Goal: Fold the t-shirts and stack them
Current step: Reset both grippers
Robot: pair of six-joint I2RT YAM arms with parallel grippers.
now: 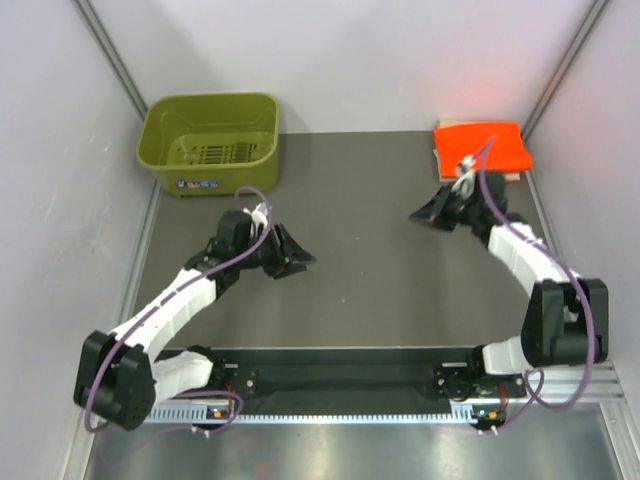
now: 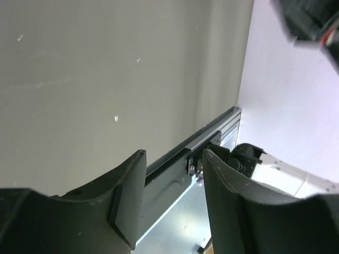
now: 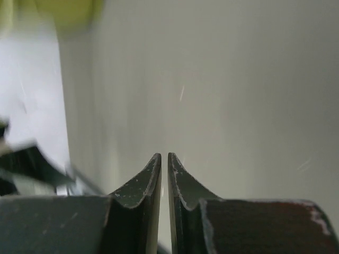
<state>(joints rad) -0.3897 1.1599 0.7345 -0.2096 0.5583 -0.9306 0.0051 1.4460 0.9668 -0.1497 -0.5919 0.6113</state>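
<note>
The bright orange t-shirt (image 1: pixel 480 148) lies folded flat in the back right corner. A thin pale peach edge (image 1: pixel 509 178) of the other t-shirt shows under its near right side. My right gripper (image 1: pixel 415 215) (image 3: pixel 163 156) hovers over bare table just left of that pile, jaws a narrow slit apart with nothing between them. My left gripper (image 1: pixel 300 262) (image 2: pixel 174 153) hangs over the middle left of the table, open and empty, its fingers pointing right.
An olive-green basket (image 1: pixel 210 100) stands empty at the back left and shows as a blur in the right wrist view (image 3: pixel 63 10). White walls close in the table on three sides. The black and metal base rail (image 1: pixel 340 385) (image 2: pixel 212 135) runs along the near edge.
</note>
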